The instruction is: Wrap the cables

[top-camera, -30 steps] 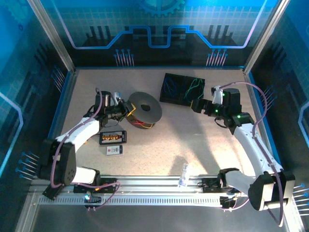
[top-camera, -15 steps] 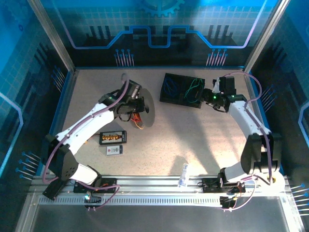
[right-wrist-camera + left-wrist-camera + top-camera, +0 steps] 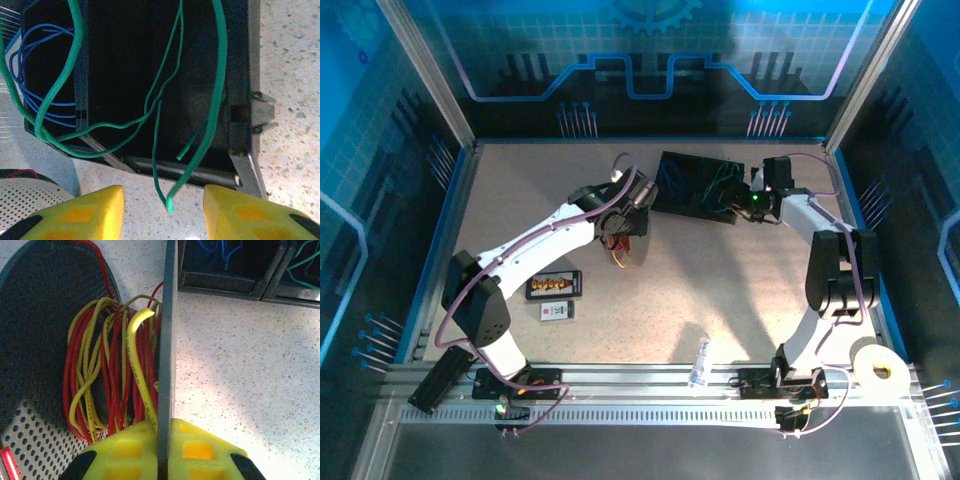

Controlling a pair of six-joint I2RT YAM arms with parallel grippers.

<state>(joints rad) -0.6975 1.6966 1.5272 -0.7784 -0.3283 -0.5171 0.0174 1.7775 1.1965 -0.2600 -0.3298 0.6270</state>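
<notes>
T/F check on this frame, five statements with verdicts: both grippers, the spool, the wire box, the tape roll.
1. The left gripper is clamped on a flange edge of the dark grey perforated spool. True.
2. The spool carries blue and green wires. False: red and yellow wires are wound on it.
3. The right gripper has its fingers apart, with the loose end of a green wire between them. True.
4. The black compartment box holds orange wires. False: it holds blue wires and green ones.
5. The white tape roll lies beside the box. False: it sits near the right arm's base.
</notes>
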